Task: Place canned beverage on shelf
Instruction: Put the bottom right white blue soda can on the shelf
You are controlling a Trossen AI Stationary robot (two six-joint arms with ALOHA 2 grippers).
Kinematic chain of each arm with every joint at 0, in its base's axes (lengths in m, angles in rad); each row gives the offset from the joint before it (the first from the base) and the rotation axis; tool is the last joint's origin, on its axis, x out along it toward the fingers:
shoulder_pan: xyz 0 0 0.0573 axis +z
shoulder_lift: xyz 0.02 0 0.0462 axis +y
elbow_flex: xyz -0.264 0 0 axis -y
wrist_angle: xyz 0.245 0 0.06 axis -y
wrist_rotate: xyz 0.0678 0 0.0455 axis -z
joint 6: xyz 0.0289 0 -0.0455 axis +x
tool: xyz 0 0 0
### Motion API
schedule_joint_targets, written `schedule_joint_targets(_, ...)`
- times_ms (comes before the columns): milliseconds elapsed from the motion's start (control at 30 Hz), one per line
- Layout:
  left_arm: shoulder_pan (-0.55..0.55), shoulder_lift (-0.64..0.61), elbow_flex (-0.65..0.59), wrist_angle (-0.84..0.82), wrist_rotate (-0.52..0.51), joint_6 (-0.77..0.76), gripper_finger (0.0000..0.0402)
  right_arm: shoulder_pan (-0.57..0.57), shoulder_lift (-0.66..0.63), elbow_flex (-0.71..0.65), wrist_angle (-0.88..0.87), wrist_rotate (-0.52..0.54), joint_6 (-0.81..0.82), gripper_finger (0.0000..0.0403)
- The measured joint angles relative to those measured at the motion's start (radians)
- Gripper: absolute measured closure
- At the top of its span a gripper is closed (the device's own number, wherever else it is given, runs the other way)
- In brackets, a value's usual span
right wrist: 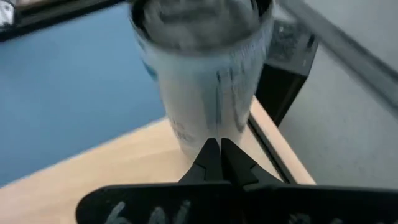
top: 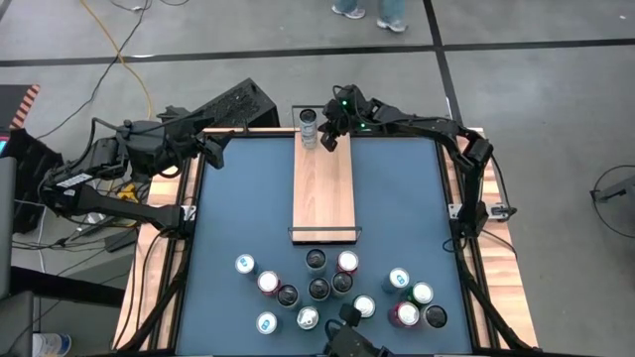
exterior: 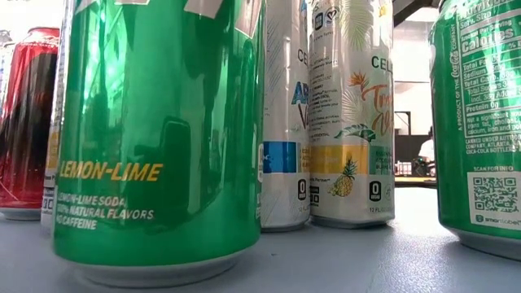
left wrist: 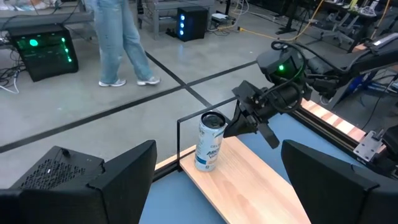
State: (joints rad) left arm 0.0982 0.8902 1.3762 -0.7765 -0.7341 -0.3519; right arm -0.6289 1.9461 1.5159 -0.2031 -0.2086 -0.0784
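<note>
A: Where's the can (top: pixel 309 127)?
B: Upright at the shelf's (top: pixel 323 193) far end, by the wire rail. Right gripper (top: pixel 330 140) just beside it, fingers pressed together (holding nothing). Left gripper (top: pixel 210 151) spread, off the shelf.
A: Handling?
B: Rigid, smooth, probably slippery and tippy. Grip mid-body.

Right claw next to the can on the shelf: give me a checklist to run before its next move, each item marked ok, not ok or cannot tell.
1. Can upright at the far end of the shelf: ok.
2. Right claw shut, holding nothing: ok.
3. Right claw clear of the can: cannot tell, its tips sit right against it.
4. Left claw open, off the shelf at the table's far left corner: ok.
5. Rest of the shelf free for more cans: ok.
</note>
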Motion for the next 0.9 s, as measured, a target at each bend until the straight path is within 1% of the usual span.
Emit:
schedule_joint_targets(333,0.0,0.0,0.0,0.0,-0.011,0.0,0.007,0.0,0.0,0.0,0.026,-0.003,-0.001,0.0403)
schedule_joint_targets(533,0.0,0.0,0.0,0.0,-0.011,-0.001,0.007,-0.002,0.0,0.0,-0.026,-0.003,0.005,0.0403)
schedule_joint_targets(900,0.0,0.0,0.0,0.0,-0.011,-0.001,0.007,0.015,0.022,0.0,0.025,-0.027,-0.008,0.0403)
